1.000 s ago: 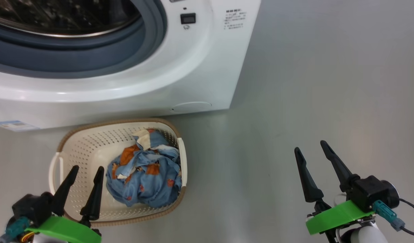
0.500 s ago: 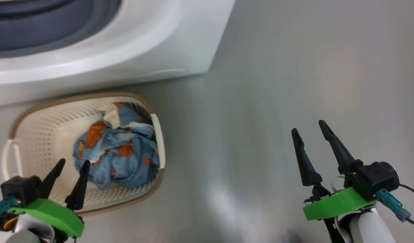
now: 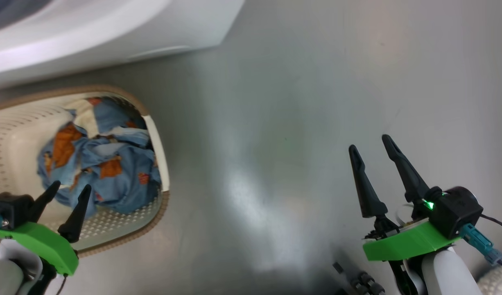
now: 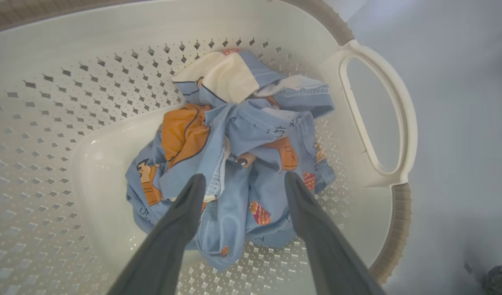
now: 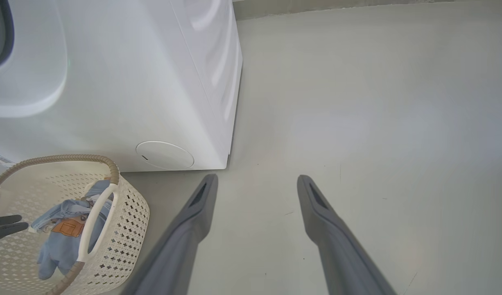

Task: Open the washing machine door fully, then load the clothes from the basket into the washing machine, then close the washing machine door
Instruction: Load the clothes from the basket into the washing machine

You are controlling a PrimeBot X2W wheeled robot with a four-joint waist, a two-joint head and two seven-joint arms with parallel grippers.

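The cream basket [image 3: 150,223] stands on the floor just in front of the white washing machine [image 3: 111,24]. A bundle of light blue clothes [image 3: 107,172] with orange prints lies in the basket's right half. My left gripper [image 3: 72,185] hangs open over the basket. In the left wrist view its fingers straddle the near part of the clothes [image 4: 243,135], a little above them, with the left gripper [image 4: 243,176] holding nothing. My right gripper [image 3: 369,142] is open over bare floor, well right of the basket. The washing machine door is mostly out of view.
Grey floor spreads to the right of the machine's corner [image 5: 230,155]. The round service flap [image 5: 165,155] sits low on the machine's front, just behind the basket [image 5: 128,221]. The basket's white handle [image 4: 402,123] faces the right side. Dark parts of my base [image 3: 357,278] show at the bottom.
The head camera has swung, so the machine and basket slid up and left in the picture. My left gripper has come over the clothes' near edge. Both grippers stay open.
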